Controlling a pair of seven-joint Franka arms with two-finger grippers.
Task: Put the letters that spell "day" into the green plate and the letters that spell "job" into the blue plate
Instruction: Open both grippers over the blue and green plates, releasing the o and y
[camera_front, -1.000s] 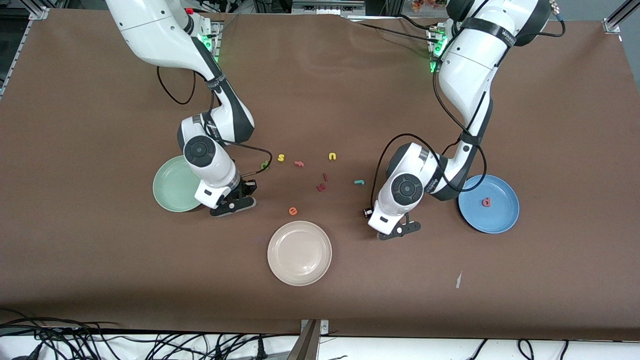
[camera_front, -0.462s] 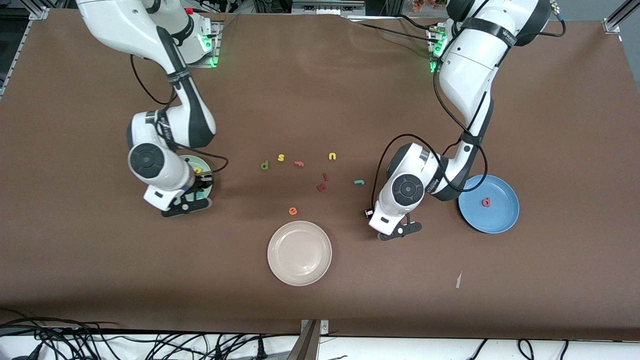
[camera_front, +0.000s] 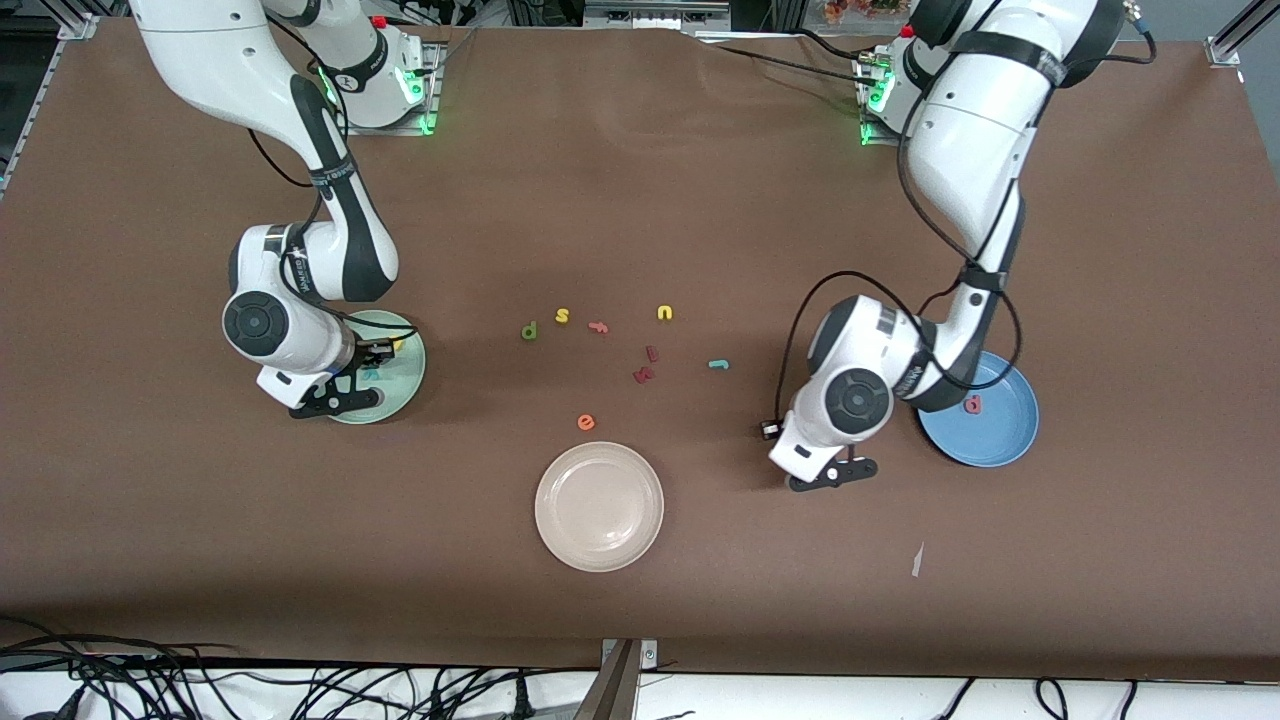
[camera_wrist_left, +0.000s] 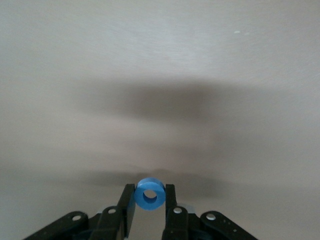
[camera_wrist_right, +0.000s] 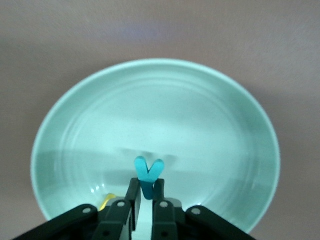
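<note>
both arms have shifted since a second ago. left gripper, over bare table beside the blue plate, is clamped on the blue o, likely bound for that plate. right gripper hangs over the green plate, pinching the teal y upright by its stem, poised for release; yellow a already lies inside.
</note>
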